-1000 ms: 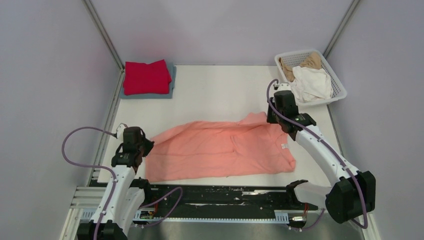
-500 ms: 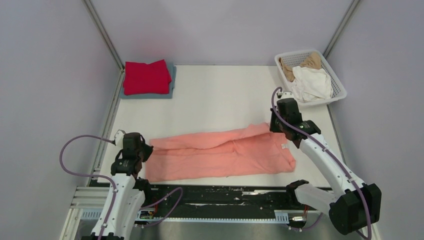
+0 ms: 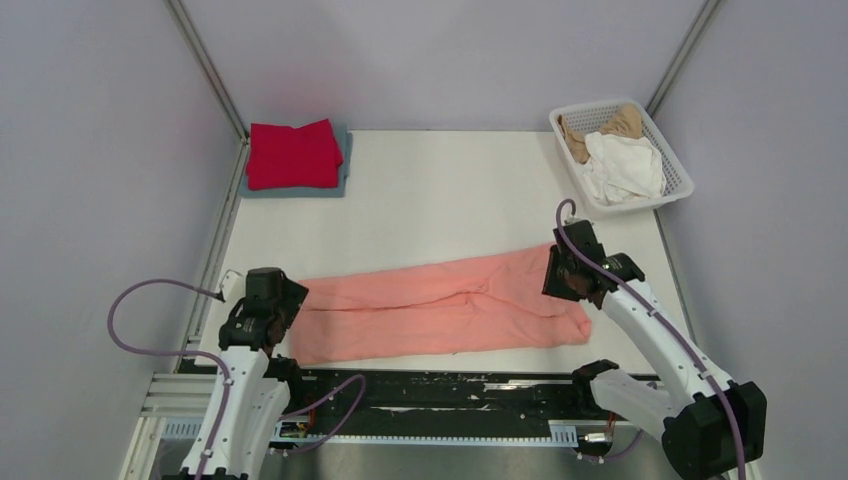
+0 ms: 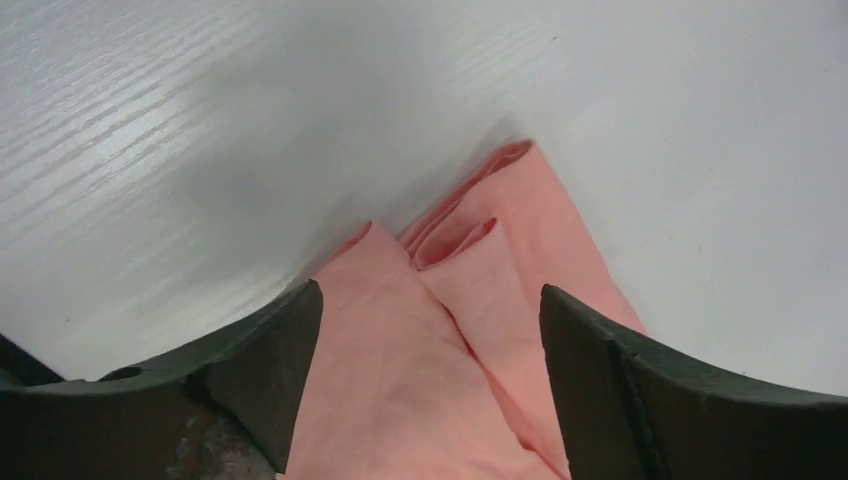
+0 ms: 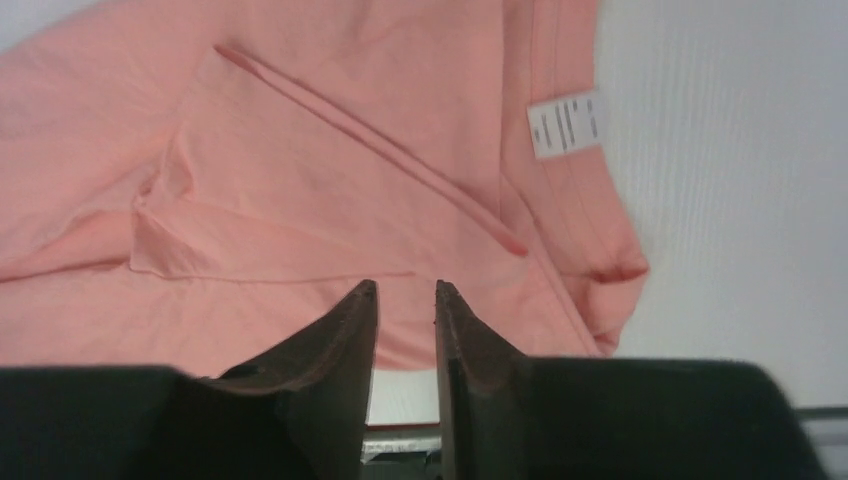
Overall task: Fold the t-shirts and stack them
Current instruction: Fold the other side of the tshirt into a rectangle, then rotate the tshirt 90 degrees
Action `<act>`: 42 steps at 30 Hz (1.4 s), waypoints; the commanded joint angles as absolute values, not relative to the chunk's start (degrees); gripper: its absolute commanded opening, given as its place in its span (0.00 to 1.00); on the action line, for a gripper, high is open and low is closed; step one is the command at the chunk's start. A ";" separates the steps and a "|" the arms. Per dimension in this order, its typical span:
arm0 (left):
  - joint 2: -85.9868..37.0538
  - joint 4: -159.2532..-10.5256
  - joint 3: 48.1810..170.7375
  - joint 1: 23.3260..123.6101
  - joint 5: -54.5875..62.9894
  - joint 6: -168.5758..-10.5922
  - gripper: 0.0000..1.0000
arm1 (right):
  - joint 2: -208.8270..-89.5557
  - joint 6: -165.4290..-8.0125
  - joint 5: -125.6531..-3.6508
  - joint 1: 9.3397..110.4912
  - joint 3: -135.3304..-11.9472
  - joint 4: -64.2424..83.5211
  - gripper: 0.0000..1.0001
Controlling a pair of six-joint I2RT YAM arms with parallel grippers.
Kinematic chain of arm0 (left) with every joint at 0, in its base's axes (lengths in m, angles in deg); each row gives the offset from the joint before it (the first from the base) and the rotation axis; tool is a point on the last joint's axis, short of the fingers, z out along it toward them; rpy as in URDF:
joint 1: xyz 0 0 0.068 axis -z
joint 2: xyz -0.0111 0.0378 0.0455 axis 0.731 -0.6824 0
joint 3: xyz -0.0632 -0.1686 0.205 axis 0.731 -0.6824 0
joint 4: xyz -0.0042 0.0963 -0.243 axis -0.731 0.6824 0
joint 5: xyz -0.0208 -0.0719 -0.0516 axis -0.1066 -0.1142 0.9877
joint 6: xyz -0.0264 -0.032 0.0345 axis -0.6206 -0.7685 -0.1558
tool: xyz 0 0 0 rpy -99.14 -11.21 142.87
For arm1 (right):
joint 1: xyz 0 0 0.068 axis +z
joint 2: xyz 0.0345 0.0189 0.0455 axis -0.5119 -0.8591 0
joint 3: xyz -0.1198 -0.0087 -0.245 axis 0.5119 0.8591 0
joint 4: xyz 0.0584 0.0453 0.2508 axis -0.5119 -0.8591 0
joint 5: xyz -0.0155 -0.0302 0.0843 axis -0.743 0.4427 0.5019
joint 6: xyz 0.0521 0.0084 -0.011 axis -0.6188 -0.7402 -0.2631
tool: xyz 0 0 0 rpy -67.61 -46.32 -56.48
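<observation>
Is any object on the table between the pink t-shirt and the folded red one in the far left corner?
Nothing visible stands between them: only bare table separates the pink t-shirt from the red t-shirt. The basket sits apart, at the far right.

Most of the grey-blue t-shirt (image 3: 300, 192) beneath the red t-shirt (image 3: 293, 153); print on the white label (image 5: 565, 124) illegibly blurred
</observation>
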State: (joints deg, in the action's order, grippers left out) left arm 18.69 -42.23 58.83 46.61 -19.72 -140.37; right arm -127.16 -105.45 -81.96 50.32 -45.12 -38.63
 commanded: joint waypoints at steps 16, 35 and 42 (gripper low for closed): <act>-7.22 -57.69 76.40 61.55 0.86 -125.44 1.00 | -121.04 -119.79 -61.08 50.78 -31.80 -21.21 1.00; -15.61 -62.04 64.72 66.86 4.81 -126.64 1.00 | -159.27 -120.52 -68.81 43.59 -43.66 -1.26 1.00; -17.03 -68.23 66.67 75.12 5.15 -132.76 1.00 | -186.32 -117.18 -60.26 42.36 -76.85 -1.29 1.00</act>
State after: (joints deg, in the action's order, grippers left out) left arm -15.36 -64.72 66.48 70.89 3.19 -128.20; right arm -174.17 -120.05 -65.64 42.91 -64.33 -5.60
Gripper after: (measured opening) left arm 1.000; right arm 0.998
